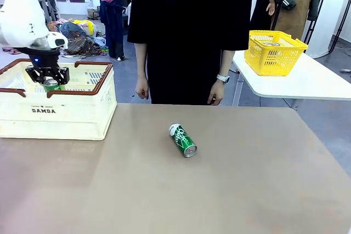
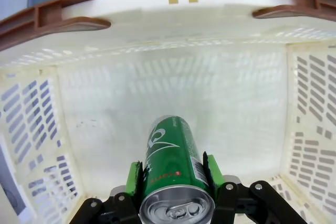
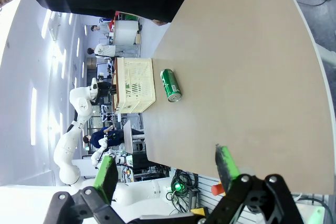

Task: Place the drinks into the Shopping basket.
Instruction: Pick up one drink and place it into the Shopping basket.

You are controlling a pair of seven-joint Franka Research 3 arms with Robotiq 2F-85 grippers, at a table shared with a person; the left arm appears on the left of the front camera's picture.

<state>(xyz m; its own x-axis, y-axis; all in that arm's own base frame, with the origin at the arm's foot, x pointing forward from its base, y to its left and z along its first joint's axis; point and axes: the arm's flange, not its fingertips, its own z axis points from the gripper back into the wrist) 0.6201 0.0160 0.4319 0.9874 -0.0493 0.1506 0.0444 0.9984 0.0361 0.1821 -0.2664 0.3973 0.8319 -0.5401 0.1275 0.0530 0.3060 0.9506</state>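
Left gripper [image 1: 48, 76] clamped on a green can [image 2: 173, 150], hanging between the basket [image 1: 55, 110] walls (pads [image 2: 135, 179] plain from wrist camera). Right gripper [image 3: 168, 169] spread wide, well apart from second green can [image 1: 182, 140] lying on the table [image 1: 247, 190].

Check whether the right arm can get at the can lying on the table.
Probably yes: the can lies alone on bare table, the right gripper is open, and the left gripper holds the other can over at the basket.

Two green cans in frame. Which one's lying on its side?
The loose green can on the tabletop, in front of the person. The other green can is held in the left gripper over the Shopping basket.
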